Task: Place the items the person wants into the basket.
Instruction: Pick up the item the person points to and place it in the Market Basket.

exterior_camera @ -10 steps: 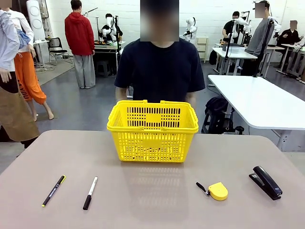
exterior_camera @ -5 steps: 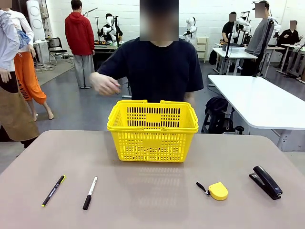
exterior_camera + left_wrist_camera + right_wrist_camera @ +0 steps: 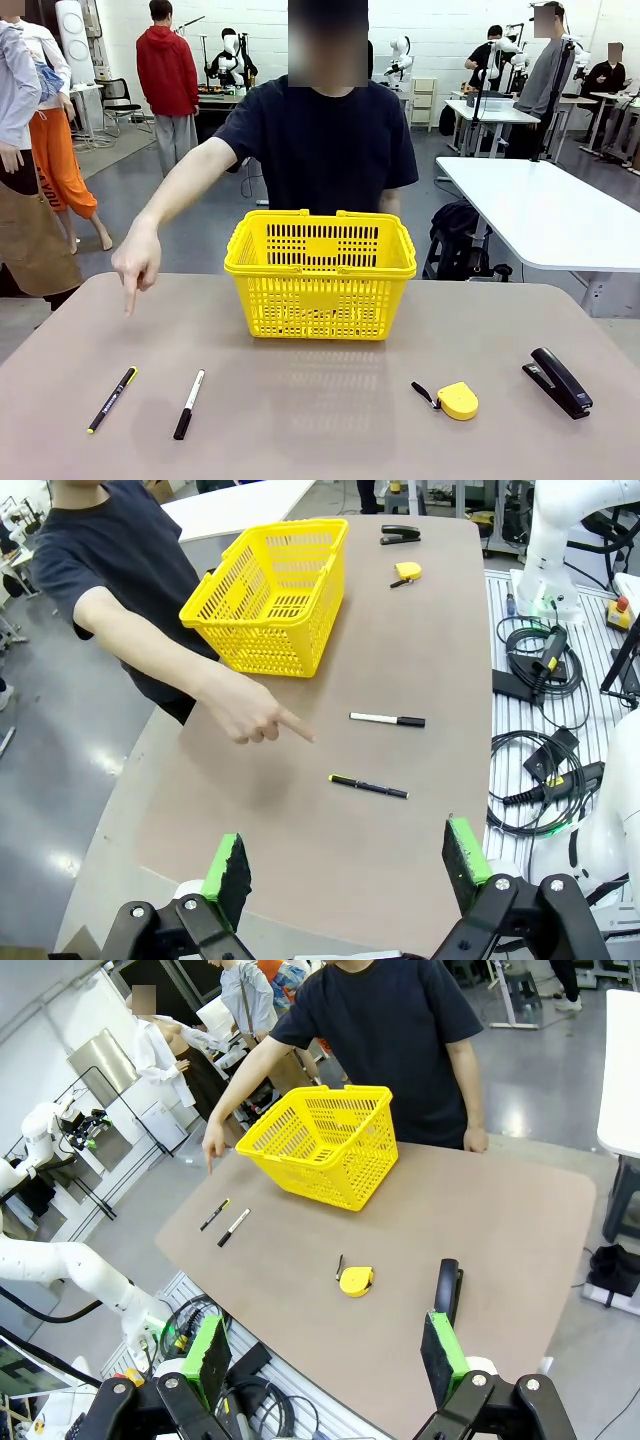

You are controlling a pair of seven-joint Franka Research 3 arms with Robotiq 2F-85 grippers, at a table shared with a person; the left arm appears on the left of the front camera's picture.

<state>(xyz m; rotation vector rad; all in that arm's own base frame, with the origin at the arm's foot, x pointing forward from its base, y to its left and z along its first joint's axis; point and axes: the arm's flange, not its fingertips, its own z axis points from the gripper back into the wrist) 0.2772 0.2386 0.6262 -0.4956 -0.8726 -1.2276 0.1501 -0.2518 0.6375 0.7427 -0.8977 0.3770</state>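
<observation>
As person's hand point(image 3: 137, 262) points, basket point(image 3: 320, 275) stands right of it

Arm outstretched, index finger point(image 3: 130, 300) down, other fingers curled on nothing. Below it lie a yellow-tipped pen point(image 3: 112, 400) and a marker point(image 3: 189, 403); farther right, a tape measure point(image 3: 457, 400) and a stapler point(image 3: 558, 381). Left gripper point(image 3: 345, 865) and right gripper point(image 3: 325, 1355) spread wide, empty.

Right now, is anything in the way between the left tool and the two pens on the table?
Nothing visible: bare table lies between the open left tool and the yellow-tipped pen, with the marker just beyond. The person's pointing hand hovers off to one side.
</observation>
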